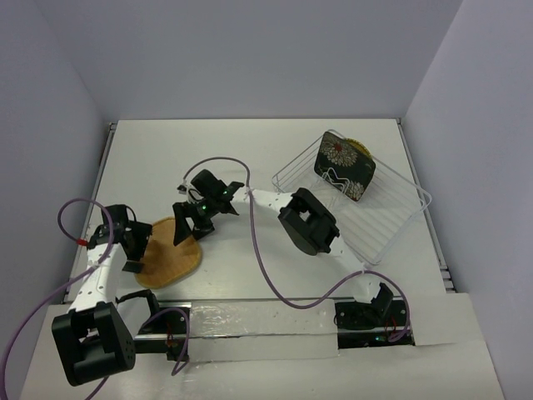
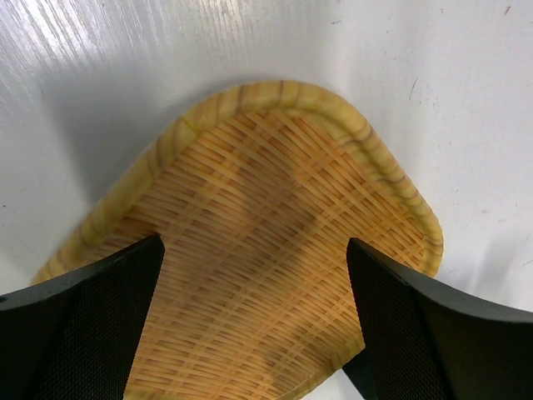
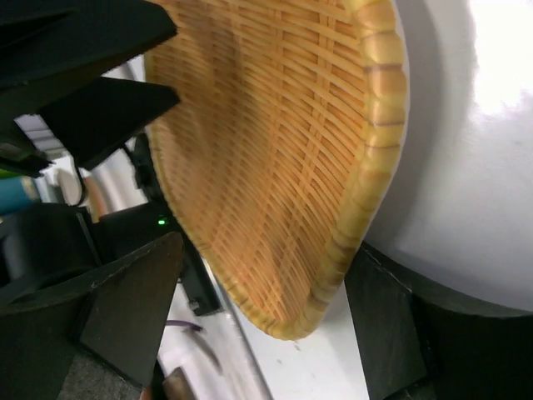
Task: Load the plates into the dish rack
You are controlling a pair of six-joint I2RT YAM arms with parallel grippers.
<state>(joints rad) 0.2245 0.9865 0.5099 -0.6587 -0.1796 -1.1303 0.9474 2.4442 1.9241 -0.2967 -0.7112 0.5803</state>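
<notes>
Wire rack [image 1: 416, 193] is holding the black floral plate [image 1: 344, 165] and yellow disc [image 1: 364, 149], both standing. Woven tan plate [image 1: 171, 258] is sitting tilted on the bench [image 1: 250, 150]. My left fingers [image 2: 83, 317] and right fingers [image 3: 125, 308] are straddling its edges, spread wide, not clamping.

A tan, woven, rounded-square bamboo plate [image 1: 171, 257] sits near left, one edge raised. A black flowered rounded-square plate [image 1: 344, 165] stands upright in the silver wire dish rack [image 1: 398, 218] far right (a yellow plate's rim [image 1: 361, 151] shows behind it).
</notes>
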